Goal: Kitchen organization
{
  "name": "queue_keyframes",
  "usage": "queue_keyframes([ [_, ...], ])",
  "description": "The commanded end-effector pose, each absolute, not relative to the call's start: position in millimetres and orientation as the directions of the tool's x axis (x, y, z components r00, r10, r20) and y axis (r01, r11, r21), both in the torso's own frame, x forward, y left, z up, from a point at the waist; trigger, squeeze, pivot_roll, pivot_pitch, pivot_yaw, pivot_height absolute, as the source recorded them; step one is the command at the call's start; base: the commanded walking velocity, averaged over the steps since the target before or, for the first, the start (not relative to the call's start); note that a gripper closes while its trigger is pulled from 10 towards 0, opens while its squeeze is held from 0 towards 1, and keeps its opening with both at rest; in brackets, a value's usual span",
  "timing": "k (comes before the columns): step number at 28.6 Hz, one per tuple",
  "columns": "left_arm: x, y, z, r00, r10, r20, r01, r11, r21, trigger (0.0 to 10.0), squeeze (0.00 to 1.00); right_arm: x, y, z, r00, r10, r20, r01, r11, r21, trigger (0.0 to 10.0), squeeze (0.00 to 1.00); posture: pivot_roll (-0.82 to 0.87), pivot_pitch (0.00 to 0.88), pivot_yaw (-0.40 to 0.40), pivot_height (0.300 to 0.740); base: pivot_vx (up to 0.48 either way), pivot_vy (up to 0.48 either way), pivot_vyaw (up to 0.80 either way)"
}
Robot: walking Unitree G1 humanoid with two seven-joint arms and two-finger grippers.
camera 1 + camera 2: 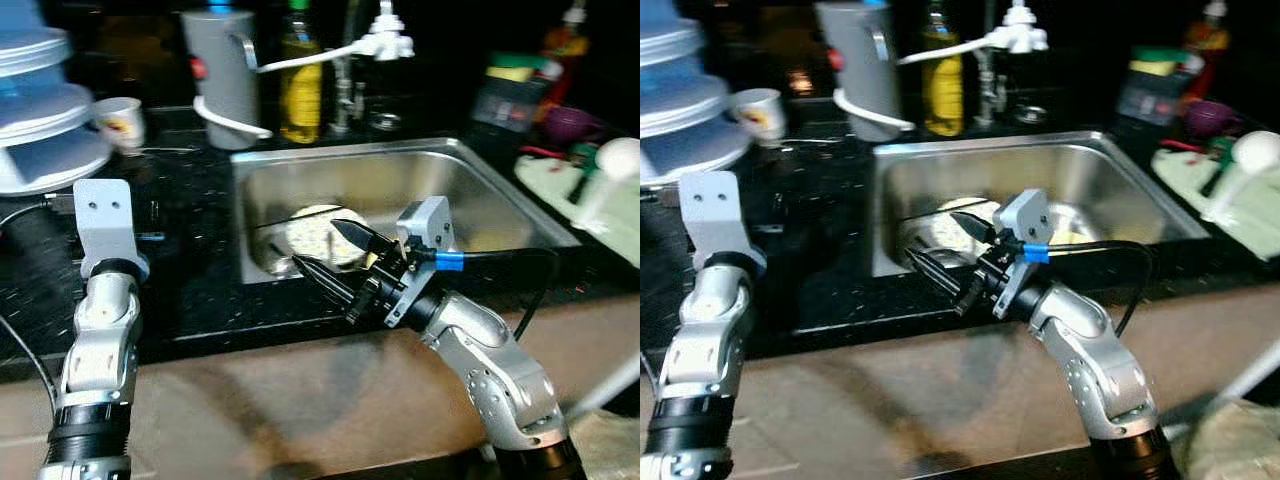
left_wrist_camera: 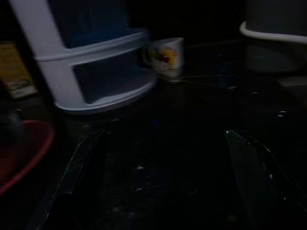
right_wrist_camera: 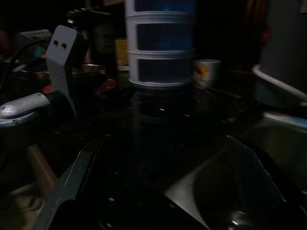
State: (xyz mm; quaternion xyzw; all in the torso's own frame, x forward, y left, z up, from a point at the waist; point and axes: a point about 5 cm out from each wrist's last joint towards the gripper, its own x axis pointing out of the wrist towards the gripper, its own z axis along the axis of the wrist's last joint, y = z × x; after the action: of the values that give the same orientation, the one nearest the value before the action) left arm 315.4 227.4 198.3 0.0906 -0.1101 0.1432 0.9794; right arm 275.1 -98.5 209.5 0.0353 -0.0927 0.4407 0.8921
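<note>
I see a black speckled counter (image 1: 190, 290) around a steel sink (image 1: 500, 200) at frame centre, a plate (image 1: 315, 235) lying inside it. My right gripper (image 1: 330, 250) hangs over the sink's front left corner, fingers spread and empty. My left gripper (image 2: 163, 182), lower left, is also parted and empty above bare counter.

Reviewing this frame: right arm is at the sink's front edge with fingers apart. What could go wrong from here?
The right gripper, fingers open, sits over the front left of the sink well above the pale plate; a blunt descent could strike or chip it, or catch the rim. The left gripper, open, hangs over the dark counter near the tiered white container and small cup; a forward sweep might topple the cup.
</note>
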Motion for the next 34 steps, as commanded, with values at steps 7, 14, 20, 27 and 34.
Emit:
queue_keyframes([
  [7,312,209,212,0.936,0.184,0.301,-0.246,0.951,0.186,10.0,0.00,287,-104,212,0.669,0.691,0.273,-0.728,0.682,0.059,10.0,0.00,0.07,0.000,-0.022,0.740,0.000,0.000,0.79],
  [14,310,189,221,0.941,0.034,0.337,-0.124,0.961,0.249,10.0,0.00,300,-111,216,0.767,0.535,0.354,-0.624,0.749,0.221,10.0,0.00,0.07,0.000,-0.015,0.740,0.000,0.000,0.78],
  [20,303,173,205,0.957,-0.008,0.288,-0.059,0.973,0.222,10.0,0.00,306,-115,211,0.813,0.461,0.357,-0.564,0.775,0.284,10.0,0.00,0.06,0.000,-0.009,0.740,0.000,0.000,0.77],
  [27,300,167,202,0.959,-0.019,0.283,-0.044,0.976,0.214,10.0,0.00,307,-116,208,0.820,0.451,0.352,-0.554,0.781,0.289,10.0,0.00,0.07,0.000,-0.011,0.740,0.000,0.000,0.77],
  [34,304,173,207,0.955,-0.011,0.297,-0.054,0.977,0.207,10.0,0.00,310,-115,209,0.820,0.445,0.360,-0.549,0.787,0.280,10.0,0.00,0.07,0.000,-0.013,0.740,0.000,0.000,0.22],
])
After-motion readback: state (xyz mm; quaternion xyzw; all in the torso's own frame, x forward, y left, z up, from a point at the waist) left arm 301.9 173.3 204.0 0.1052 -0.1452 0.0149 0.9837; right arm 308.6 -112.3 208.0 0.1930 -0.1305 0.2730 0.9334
